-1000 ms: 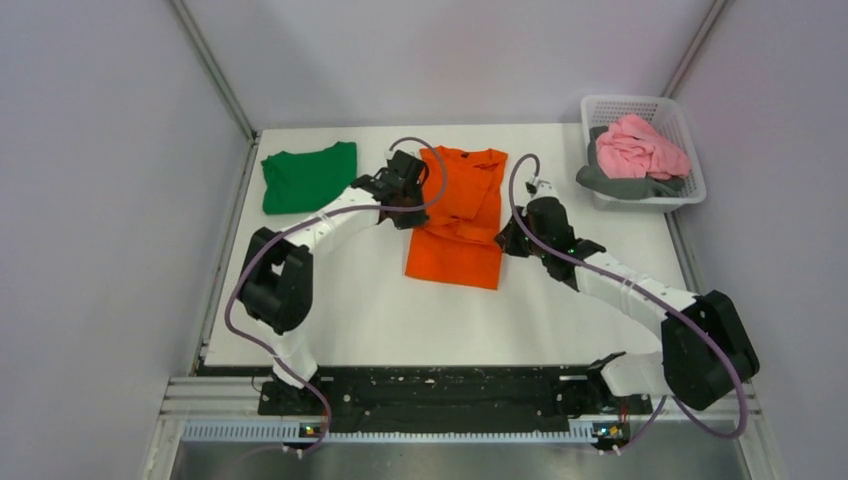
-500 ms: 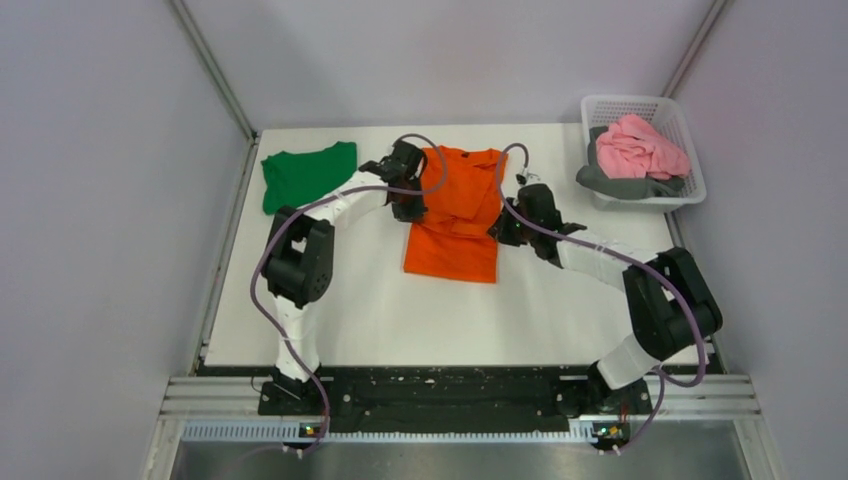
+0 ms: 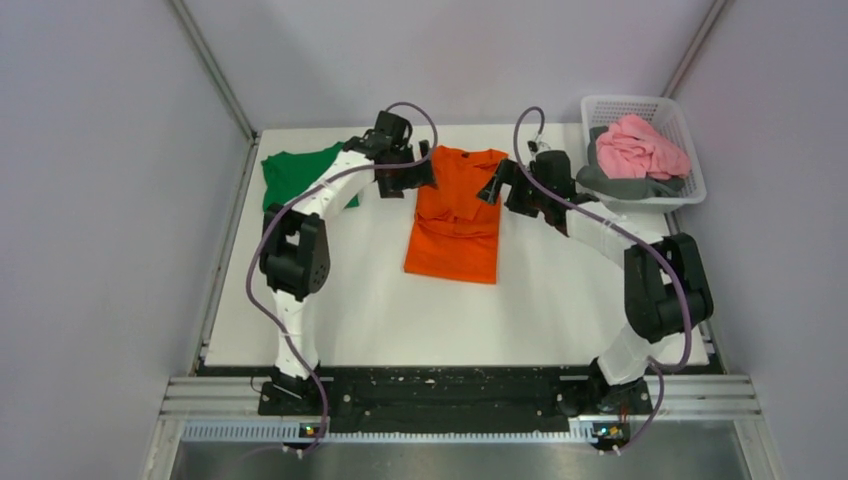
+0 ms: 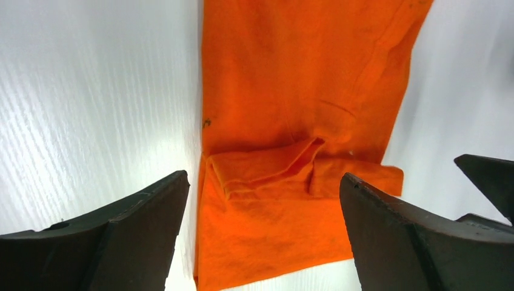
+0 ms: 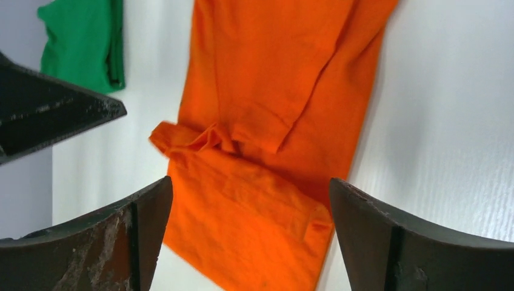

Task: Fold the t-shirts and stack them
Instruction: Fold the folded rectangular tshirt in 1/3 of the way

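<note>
The orange t-shirt (image 3: 455, 225) lies flat in the middle of the table, folded into a narrow strip with a sleeve fold across its middle. It also fills the left wrist view (image 4: 291, 121) and the right wrist view (image 5: 267, 109). A green t-shirt (image 3: 295, 180) lies folded at the far left, partly under my left arm; the right wrist view shows the green t-shirt (image 5: 85, 42) too. My left gripper (image 3: 412, 180) (image 4: 263, 179) hovers open above the orange shirt's far left side. My right gripper (image 3: 500, 190) (image 5: 250, 182) hovers open above its far right side. Neither holds anything.
A white basket (image 3: 690, 140) stands at the far right corner with a pink garment (image 3: 635, 145) on a grey one (image 3: 620, 185). The enclosure's walls close in the table on the left, right and far sides.
Both grippers have opened and let go of the orange shirt. They have lifted from its middle and moved toward the table's far edge. The shirt stays folded.
</note>
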Available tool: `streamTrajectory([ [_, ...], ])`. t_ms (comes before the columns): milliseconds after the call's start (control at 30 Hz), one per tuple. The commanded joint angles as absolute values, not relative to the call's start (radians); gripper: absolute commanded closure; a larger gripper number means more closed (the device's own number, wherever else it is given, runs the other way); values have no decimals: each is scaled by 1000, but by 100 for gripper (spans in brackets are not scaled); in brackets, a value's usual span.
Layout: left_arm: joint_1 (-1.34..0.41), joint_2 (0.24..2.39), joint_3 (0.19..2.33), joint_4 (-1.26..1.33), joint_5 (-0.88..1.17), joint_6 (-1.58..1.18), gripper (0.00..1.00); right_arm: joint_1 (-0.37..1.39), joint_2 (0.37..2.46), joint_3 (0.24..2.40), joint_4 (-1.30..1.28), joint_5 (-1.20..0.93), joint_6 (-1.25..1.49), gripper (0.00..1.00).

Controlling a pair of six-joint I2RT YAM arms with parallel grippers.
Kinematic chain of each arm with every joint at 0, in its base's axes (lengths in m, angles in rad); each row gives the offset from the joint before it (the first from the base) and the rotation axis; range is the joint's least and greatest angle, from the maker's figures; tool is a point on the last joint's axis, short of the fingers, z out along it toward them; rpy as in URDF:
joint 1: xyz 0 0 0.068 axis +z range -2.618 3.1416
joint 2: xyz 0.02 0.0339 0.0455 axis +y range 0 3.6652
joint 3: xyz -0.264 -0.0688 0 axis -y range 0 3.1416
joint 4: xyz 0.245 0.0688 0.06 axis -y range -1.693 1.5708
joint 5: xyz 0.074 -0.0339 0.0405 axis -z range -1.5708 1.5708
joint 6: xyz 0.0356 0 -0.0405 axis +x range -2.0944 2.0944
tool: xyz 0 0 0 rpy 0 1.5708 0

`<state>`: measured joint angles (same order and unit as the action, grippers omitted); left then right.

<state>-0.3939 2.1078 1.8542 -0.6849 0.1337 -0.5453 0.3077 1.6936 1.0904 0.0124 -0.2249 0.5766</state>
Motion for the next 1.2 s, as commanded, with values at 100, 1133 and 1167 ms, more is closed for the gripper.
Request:
streamTrajectory([
  [100,-396,1765,1507,-608,171,-579,1,426,1512,901,10,-395,505,1],
  [1133,-397,1162,789,-551,108,-725,2,447,1756,1179,24,-202,435,1],
  [1167,-397,1198,803,-536,123,-723,3,447,1710,1121,13,-196,432,1],
])
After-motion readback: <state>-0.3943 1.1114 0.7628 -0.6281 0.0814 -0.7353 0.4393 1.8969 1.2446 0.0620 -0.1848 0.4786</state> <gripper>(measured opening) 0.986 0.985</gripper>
